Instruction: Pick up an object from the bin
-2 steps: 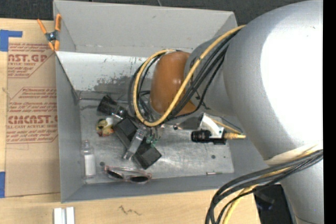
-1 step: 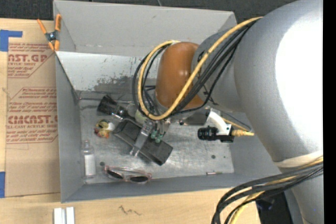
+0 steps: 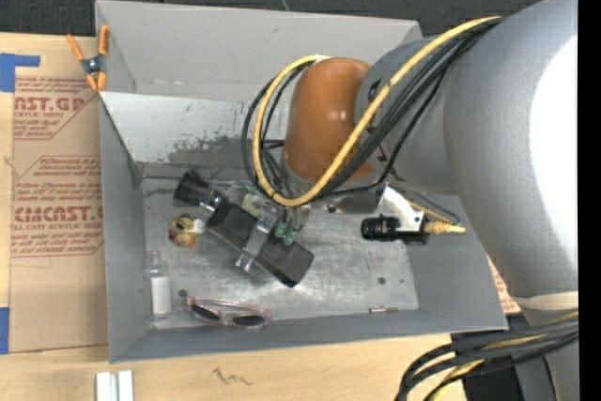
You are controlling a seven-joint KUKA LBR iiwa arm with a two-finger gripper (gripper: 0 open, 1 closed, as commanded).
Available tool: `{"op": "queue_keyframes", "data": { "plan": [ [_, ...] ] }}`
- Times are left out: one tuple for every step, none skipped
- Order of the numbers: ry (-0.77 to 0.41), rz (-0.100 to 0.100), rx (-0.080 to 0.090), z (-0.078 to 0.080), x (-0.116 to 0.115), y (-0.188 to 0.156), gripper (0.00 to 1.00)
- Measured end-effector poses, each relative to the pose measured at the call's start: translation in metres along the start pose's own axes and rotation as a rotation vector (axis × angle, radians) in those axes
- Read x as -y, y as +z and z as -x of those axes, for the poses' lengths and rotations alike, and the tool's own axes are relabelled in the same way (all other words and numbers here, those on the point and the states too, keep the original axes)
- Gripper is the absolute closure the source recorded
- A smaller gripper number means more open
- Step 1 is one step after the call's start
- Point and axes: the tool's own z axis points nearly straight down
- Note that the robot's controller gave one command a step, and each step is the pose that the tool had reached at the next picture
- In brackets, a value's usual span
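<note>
My gripper (image 3: pixel 279 226) reaches down from under the orange cover to the middle of the bin floor. It is right on top of a long black device (image 3: pixel 235 225) that lies slanted from upper left to lower right. The device has a round black end (image 3: pixel 192 189) at the upper left and a blocky black end (image 3: pixel 291 266) at the lower right. A small yellow and red thing (image 3: pixel 188 231) lies just left of the device.
A clear little bottle (image 3: pixel 158 286) lies by the left wall. Pink-framed glasses (image 3: pixel 229 313) lie along the front wall. A white and black tool with a yellow tip (image 3: pixel 406 221) lies at the right. The arm and cables cover the right of the bin.
</note>
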Motion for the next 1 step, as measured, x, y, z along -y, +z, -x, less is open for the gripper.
{"op": "queue_keyframes", "data": {
  "plan": [
    [-0.016,-0.008,-0.008,-0.0031,-0.001,-0.0425,1.0]
  ]
}}
